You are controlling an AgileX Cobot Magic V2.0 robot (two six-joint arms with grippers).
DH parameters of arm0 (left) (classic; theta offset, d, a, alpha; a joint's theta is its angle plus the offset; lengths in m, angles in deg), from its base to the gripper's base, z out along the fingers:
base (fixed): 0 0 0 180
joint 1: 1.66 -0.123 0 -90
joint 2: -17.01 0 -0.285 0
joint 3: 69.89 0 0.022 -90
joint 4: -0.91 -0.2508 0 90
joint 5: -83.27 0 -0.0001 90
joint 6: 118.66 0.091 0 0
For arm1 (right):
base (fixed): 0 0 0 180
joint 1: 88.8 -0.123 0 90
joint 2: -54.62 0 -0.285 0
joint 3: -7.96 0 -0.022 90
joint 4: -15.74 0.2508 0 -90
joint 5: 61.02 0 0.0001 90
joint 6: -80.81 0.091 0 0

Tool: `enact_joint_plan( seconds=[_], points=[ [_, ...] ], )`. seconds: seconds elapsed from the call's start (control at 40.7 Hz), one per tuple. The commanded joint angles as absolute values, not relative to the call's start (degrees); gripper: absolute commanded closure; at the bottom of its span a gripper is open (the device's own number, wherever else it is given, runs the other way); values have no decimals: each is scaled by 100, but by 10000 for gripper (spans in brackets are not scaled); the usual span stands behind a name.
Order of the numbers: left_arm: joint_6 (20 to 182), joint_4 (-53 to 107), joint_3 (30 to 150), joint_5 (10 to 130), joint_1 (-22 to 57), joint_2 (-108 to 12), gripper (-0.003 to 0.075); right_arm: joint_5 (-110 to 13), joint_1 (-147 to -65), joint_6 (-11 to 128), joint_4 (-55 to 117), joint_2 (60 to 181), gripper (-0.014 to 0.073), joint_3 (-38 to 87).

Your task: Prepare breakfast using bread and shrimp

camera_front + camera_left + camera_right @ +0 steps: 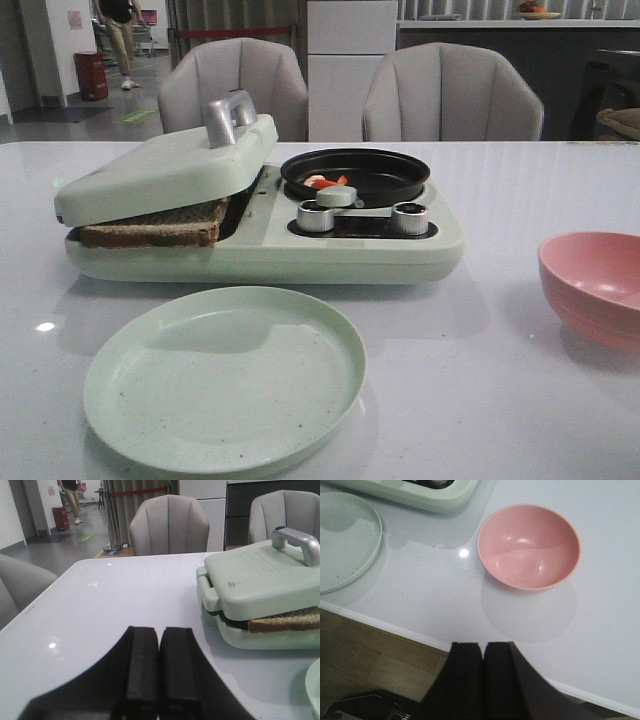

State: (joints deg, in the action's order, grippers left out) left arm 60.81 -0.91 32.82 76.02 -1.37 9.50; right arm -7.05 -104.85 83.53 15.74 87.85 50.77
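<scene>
The bread (152, 228) lies in the left half of the pale green breakfast maker (300, 255), under its nearly closed lid (165, 165) with a silver handle; its brown crust edge also shows in the left wrist view (285, 621). The shrimp (327, 182) are small orange-red and white pieces in the black pan (356, 173) on the maker's right half. My left gripper (159, 630) is shut and empty over the table, left of the maker. My right gripper (482, 646) is shut and empty at the table's front edge, short of the pink bowl. Neither gripper shows in the front view.
A pale green plate (225, 375) lies in front of the maker, also in the right wrist view (345, 540). A pink bowl (595, 285) stands at the right, empty (529, 545). Two silver knobs (316, 216) sit on the maker's front. Two grey chairs (235, 85) stand behind the table.
</scene>
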Motion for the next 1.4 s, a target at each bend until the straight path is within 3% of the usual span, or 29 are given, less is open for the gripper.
enact_joint_plan(
  seconds=[0.0,0.319,1.376],
  points=[
    [5441,-444,3109,8158,-155,1055,619,-1118,-10493,8333,1536,8832,559,4937],
    [6031,15,3109,8415,175,1055,619,-1118,-10493,8333,1536,8832,559,4937],
    [6031,15,3109,8466,173,1043,619,-1118,-10493,8333,1536,8833,559,4942]
  ],
)
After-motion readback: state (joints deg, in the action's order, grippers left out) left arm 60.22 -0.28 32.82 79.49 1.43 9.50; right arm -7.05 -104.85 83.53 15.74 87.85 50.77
